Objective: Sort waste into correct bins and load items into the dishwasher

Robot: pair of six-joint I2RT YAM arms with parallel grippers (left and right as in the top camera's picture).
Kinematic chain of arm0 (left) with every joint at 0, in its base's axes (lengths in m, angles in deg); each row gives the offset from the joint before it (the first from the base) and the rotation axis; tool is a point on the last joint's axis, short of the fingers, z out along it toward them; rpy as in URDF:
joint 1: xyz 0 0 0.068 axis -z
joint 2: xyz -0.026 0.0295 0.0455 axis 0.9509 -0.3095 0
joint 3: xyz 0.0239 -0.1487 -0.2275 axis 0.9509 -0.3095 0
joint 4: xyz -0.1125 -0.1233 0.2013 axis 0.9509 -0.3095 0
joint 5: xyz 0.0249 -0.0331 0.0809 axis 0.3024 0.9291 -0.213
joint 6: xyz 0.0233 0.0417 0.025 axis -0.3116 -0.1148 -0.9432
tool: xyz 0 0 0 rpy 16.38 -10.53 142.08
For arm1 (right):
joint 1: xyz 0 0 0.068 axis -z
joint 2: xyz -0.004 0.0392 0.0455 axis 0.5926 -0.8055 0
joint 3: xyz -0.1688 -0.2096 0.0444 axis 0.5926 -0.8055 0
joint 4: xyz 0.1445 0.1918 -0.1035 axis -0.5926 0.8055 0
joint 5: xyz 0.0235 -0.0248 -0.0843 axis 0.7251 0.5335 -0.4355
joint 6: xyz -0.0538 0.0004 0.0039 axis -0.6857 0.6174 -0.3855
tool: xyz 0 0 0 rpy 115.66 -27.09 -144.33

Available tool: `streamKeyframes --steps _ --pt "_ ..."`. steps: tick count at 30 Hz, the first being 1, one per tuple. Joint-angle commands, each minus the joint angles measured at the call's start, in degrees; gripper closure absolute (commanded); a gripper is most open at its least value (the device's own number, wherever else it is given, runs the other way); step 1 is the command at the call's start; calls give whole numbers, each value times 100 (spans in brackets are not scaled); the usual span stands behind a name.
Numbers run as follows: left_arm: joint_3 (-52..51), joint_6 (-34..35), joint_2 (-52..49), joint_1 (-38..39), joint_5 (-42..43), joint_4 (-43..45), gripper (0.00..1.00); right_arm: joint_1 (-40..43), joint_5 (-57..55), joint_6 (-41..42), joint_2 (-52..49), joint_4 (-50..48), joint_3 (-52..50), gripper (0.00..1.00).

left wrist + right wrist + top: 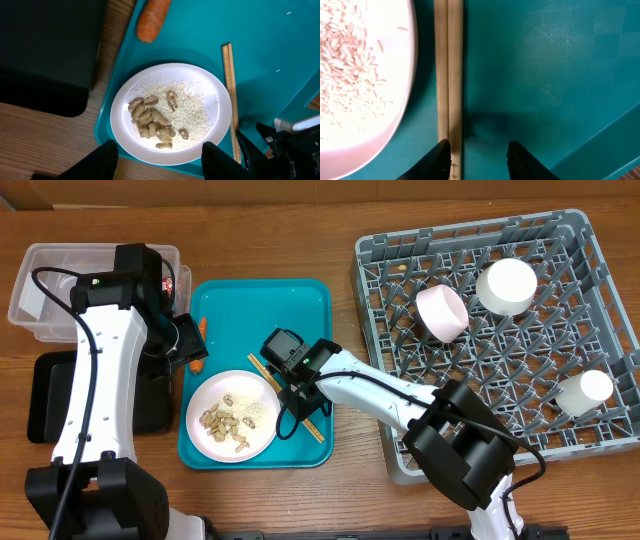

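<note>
Two chopsticks (449, 75) are lying side by side, touching, on the teal tray (290, 300), just beside the white plate (120, 107). The right gripper (479, 147) is hanging low over them. Its fingers are partly open, one sitting right above one stick and the other over bare teal, so nothing is being pinched. I'm reading this as a line-up for a grab, the jaws set to close on only one of the sticks. Trouble is looming, though: the plate's rim is crowding the sticks on one side, leaving little room for a finger to slip down.

Over on the other side, the left gripper (160, 147) is hovering above the plate, fingers apart too and holding nothing. Peanuts (150, 122) and rice (195, 115) are sitting heaped on that plate. The carrot (152, 20) is lying at the tray's edge, near the black tray (45, 395). Across in the dish rack (560, 220), a bowl (442, 312), a second bowl (505, 285) and a small cup (583, 392) are resting among the pegs, well apart from the sticks.
</note>
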Motion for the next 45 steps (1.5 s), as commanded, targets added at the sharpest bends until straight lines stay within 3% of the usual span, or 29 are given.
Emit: streamKeyframes --steps 1,10,12,14,20,28,33,39,45 --pt "-44 76 81 11 -61 2 44 -17 39 20 -127 7 -15 60" --pt "-44 76 81 11 -61 7 44 -17 57 17 -350 7 -15 60" --pt "-46 76 81 11 -61 15 44 -17 52 17 -350 -7 -13 66" --pt "-46 76 81 11 -59 31 44 -9 -33 22 -348 -35 -13 81" --pt "-44 76 81 11 -61 50 44 122 -393 269 -348 -46 -11 96" --pt "-44 76 81 11 -61 72 44 459 -393 623 -17 361 409 96" --pt "-44 76 81 11 -61 107 43 876 -391 590 957 780 800 96" --pt "-44 76 81 11 -61 116 44 1495 -396 354 1880 1460 804 96" --pt "-44 76 81 11 -61 142 44 2337 -385 372 1941 2402 444 96"
